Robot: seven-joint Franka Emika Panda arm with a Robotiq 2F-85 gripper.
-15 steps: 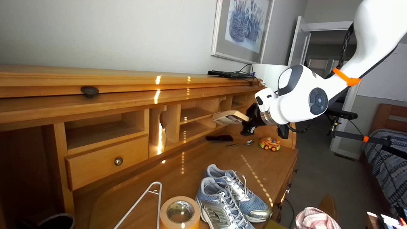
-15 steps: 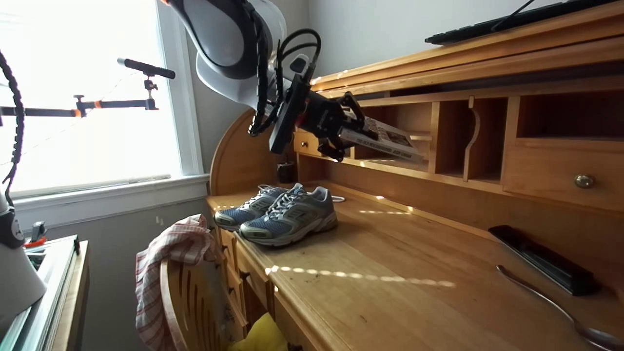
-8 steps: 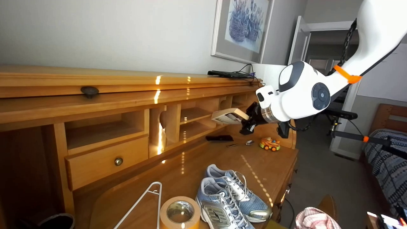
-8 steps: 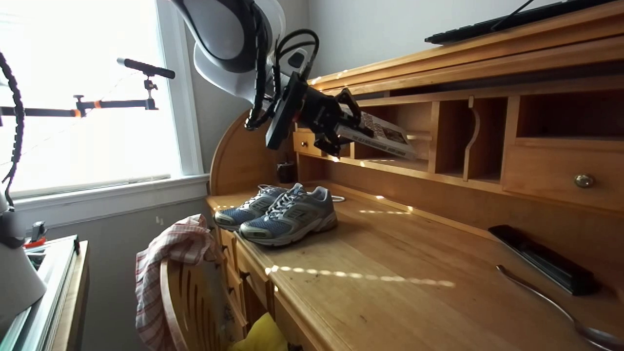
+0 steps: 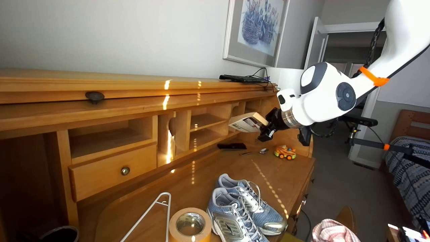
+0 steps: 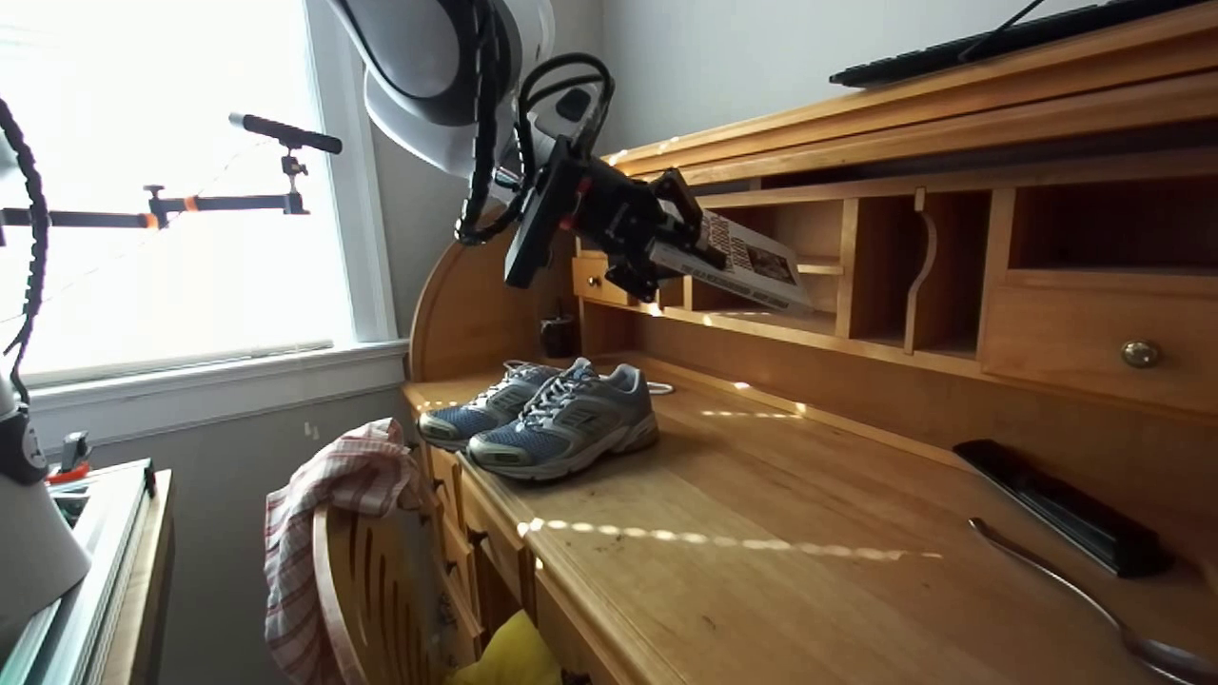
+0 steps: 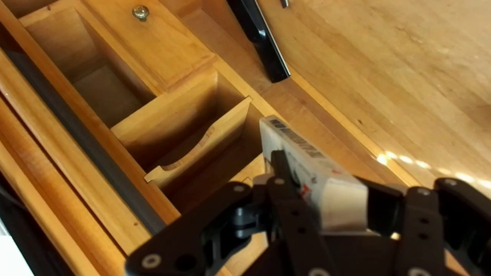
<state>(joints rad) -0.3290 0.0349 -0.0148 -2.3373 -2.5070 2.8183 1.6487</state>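
Note:
My gripper (image 7: pixel 324 172) is shut on a thick pale paperback book (image 7: pixel 297 143), one finger along each cover. The book points forward, with printing along its spine. In both exterior views the gripper (image 5: pixel 267 130) (image 6: pixel 683 271) holds the book (image 5: pixel 247 123) (image 6: pixel 761 266) tilted, in the air above the wooden desk (image 6: pixel 780 495) and in front of its row of cubbies. In the wrist view, narrow upright slots split by a curved divider (image 7: pixel 201 143) lie just left of the book's far end. The right finger is partly hidden behind the book.
A black flat object (image 6: pixel 1061 514) and a spoon (image 6: pixel 1056 576) lie on the desk. A toy car (image 5: pixel 285 152), grey-blue sneakers (image 5: pixel 243 205), a tape roll (image 5: pixel 174 227) and a white hanger (image 5: pixel 144 213) are there too. A chair with a checked cloth (image 6: pixel 333 514) stands before it.
The arm has drawn back a little from the cubbies, with the book still held. The book has turned slightly, so more of its cover shows. Nothing on the desk has moved.

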